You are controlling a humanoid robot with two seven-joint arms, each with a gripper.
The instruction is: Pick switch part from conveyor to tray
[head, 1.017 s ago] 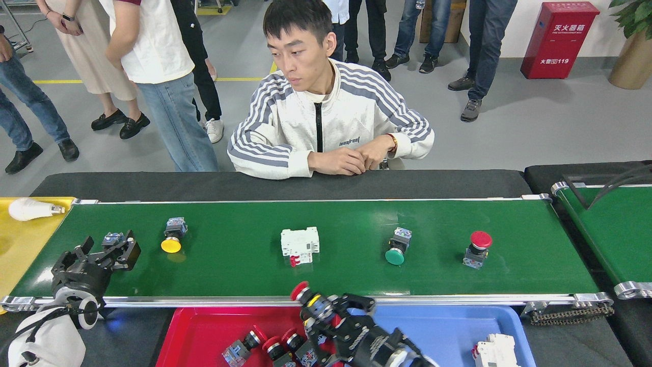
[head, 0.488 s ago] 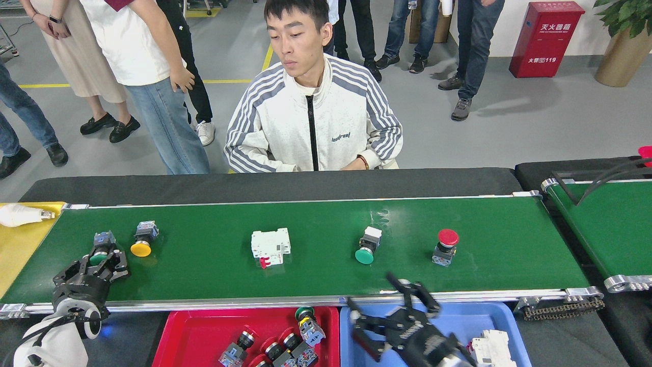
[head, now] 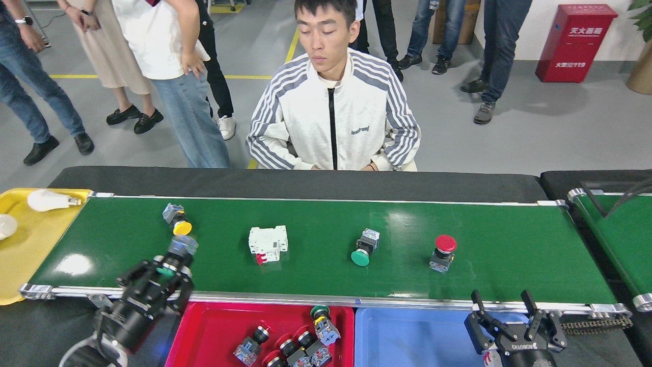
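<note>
Just short of the red tray (head: 204, 331), the left gripper (head: 170, 272) grasps a green switch part (head: 178, 252); lower before releasing; the right gripper (head: 509, 318) hangs spread, empty.

My view is bright and even, lit from above. Shiny white spots sit on the green conveyor (head: 326, 244). Shadows are small and soft. Most things look sharp. Straight lines bend a little near the edges.
</note>
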